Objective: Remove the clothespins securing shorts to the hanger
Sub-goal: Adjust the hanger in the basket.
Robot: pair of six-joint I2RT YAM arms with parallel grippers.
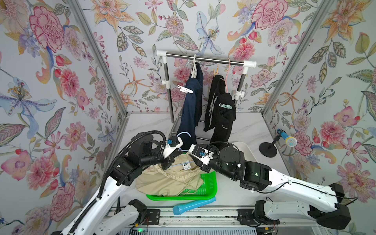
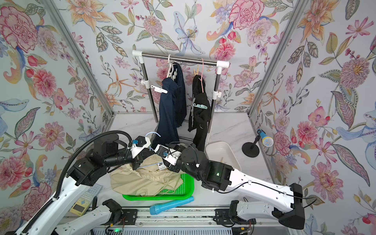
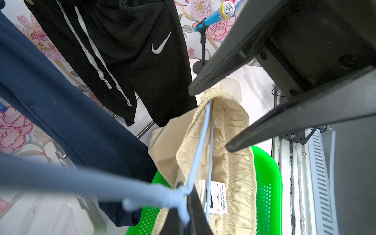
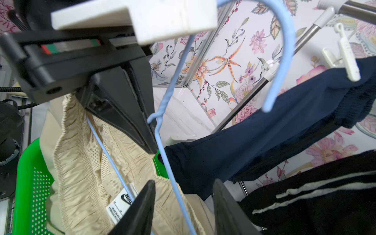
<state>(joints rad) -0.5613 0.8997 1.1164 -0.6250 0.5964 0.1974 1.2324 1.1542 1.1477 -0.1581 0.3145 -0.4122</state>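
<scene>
The left end effector (image 4: 149, 140) is clamped shut on the twisted neck of the pale blue hanger (image 4: 284, 50), probably to steady it for the other arm. The right end effector (image 4: 184, 187) stands partly open astride wire and waistband, gripping nothing. The cream shorts (image 1: 168, 183) sag into the green basket (image 1: 209, 183), no peg visible. On the rail (image 1: 203, 59) behind, a white clip (image 1: 185, 89) pinches the navy shorts (image 1: 191, 105), a teal clip (image 1: 226, 106) the black shorts (image 1: 219, 122).

Matt cream cloth shorts (image 3: 240, 173), glossy perforated green plastic basket (image 3: 268, 183).
</scene>
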